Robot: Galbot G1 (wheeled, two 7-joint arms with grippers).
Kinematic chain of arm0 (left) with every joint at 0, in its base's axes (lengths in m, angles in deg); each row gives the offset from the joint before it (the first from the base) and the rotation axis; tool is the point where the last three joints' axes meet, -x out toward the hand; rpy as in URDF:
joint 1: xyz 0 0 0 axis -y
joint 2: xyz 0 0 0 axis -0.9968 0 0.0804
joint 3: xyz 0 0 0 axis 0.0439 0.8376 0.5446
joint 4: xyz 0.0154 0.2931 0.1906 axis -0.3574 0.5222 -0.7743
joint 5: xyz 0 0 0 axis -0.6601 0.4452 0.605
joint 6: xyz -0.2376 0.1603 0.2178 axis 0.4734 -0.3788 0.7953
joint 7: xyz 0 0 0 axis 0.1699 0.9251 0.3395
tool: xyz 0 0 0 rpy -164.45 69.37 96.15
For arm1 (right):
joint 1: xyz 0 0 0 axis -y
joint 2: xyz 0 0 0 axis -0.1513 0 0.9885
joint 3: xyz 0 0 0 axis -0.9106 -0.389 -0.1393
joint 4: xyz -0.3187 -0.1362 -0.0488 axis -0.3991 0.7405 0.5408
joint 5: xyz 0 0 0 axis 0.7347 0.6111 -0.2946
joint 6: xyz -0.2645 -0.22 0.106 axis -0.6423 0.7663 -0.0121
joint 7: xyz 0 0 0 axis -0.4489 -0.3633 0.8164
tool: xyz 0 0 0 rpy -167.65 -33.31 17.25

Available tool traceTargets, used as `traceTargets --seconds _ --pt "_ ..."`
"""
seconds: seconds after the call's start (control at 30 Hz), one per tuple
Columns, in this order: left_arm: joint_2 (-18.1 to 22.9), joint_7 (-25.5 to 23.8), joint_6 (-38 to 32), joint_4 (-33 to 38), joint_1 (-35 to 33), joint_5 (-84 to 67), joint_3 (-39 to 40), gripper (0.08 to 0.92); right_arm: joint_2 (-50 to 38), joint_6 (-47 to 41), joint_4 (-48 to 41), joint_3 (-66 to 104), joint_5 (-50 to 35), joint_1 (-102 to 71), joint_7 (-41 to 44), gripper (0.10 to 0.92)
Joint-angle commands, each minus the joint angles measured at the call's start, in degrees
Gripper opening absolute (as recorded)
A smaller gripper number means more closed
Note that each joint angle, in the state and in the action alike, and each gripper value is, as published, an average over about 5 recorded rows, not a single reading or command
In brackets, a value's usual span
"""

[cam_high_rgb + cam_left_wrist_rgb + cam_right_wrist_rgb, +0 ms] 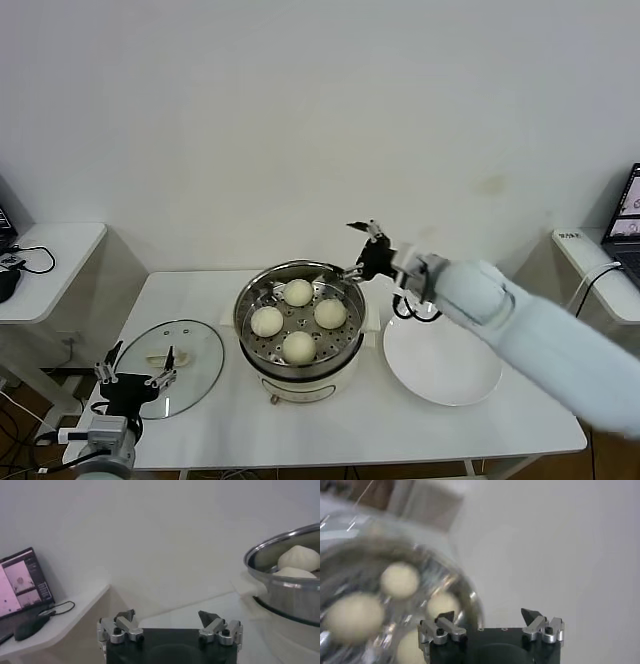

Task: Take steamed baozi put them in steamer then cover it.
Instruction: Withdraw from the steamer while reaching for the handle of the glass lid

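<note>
The steel steamer stands mid-table with several cream baozi on its perforated tray. To its left the glass cover lies flat on the table, its cream handle up. My right gripper hovers open and empty just past the steamer's far right rim; its wrist view shows the baozi in the steamer below the open gripper. My left gripper waits open at the table's front left, over the cover's near edge. In its wrist view that gripper is empty and the steamer is off to one side.
An empty white plate lies right of the steamer, under my right forearm. A low side table with a cable stands at the left, and another with a laptop at the right. The wall is close behind the table.
</note>
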Motion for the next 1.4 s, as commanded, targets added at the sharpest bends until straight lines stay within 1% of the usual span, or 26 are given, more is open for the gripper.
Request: traceTargets --seconds 0.03,0.13,0.23,0.37,0.47,0.57,0.73,0.93,1.13,1.4 --pt "-0.13 0.13 -6.21 -4.86 0.71 15.10 0.25 0.823 19.36 19.77 5.55 50.65 9.85 -49.13 -3.11 0.823" --pt "-1.25 -0.20 -10.01 -8.00 1.09 28.15 -0.60 0.823 24.62 20.04 6.07 55.91 9.22 -53.64 -1.50 0.823" --pt "-3.26 -0.56 -13.61 -11.53 0.94 41.23 -1.40 0.823 28.07 20.09 6.26 59.45 8.65 -57.20 -0.98 0.823" --pt "-7.68 2.16 -19.55 -17.95 0.45 61.51 -0.67 0.823 30.32 20.13 5.98 62.86 8.11 -60.80 -0.49 0.822" --pt "-10.93 3.32 -20.93 -22.43 0.61 69.59 0.75 0.823 31.16 20.39 5.45 64.52 7.88 -62.49 -0.20 0.823" --pt "-12.85 4.12 -20.95 -26.39 2.05 72.81 2.09 0.823 31.99 20.84 4.70 65.24 7.88 -63.19 -0.15 0.823" --pt "-13.61 4.14 -20.64 -30.95 5.71 74.36 4.47 0.823 33.47 21.15 4.04 65.51 8.08 -62.96 -0.47 0.823" --pt "-14.20 3.20 -20.01 -34.57 10.63 74.22 6.53 0.823 34.70 21.10 4.44 65.77 8.43 -63.06 -0.78 0.823" --pt "-14.77 3.40 -20.11 -38.16 15.20 72.96 7.67 0.823 35.42 21.23 5.15 65.79 9.00 -64.16 -0.77 0.823" --pt "-14.90 3.14 -19.89 -40.51 19.72 72.61 9.78 0.823 35.99 21.26 5.08 65.61 9.29 -64.82 -0.57 0.823"
